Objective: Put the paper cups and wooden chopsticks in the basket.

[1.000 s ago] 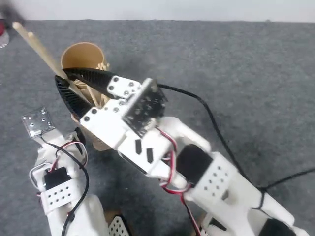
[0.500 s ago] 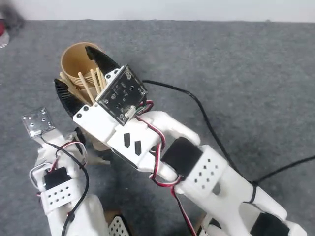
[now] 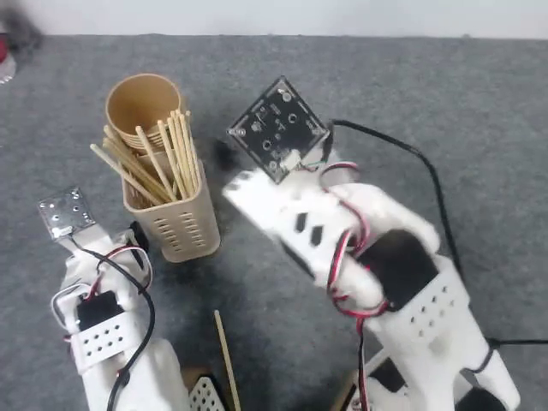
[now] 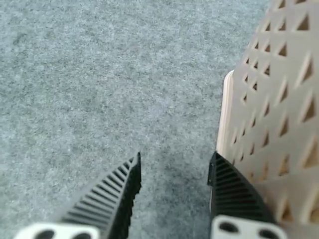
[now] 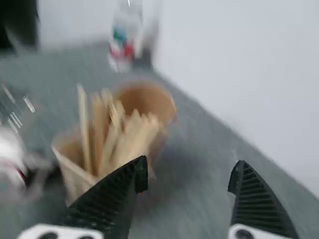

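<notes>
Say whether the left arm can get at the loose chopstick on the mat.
Probably yes. The chopstick lies bare on the mat with nothing over it, and the left claw is open beside the basket. It is close to that arm's base, though.

Chopsticks (image 3: 163, 158) fanned over basket (image 3: 181, 229) rim, open mat (image 3: 445, 94) alongside.

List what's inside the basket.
Inside the basket: a stack of paper cups and a bundle of wooden chopsticks leaning out of the top. Their lower ends and the basket floor are hidden by its wall.
</notes>
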### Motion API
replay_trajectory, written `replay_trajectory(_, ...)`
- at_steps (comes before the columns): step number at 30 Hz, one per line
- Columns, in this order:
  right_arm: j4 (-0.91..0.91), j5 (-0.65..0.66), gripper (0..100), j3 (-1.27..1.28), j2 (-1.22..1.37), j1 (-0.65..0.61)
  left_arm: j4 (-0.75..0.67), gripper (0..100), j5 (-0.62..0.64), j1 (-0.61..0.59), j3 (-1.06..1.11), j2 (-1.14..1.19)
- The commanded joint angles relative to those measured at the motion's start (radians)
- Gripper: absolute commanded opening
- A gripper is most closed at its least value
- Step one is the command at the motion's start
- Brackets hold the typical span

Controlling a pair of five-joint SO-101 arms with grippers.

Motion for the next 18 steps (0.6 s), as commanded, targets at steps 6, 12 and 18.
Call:
replay_trajectory(6,0.441,0.259,26.2,-0.034,0.068,0.174,-0.018,21,-0.011,0.005,-0.004,-0.009)
replay_trajectory(12,0.527,0.407,26.2,0.086,0.202,0.076,0.123,21,-0.060,-0.100,-0.102,-0.009)
replay_trajectory(18,0.424,0.407,15.5,0.118,0.203,0.222,0.397,21,-0.258,-0.094,-0.315,-0.003)
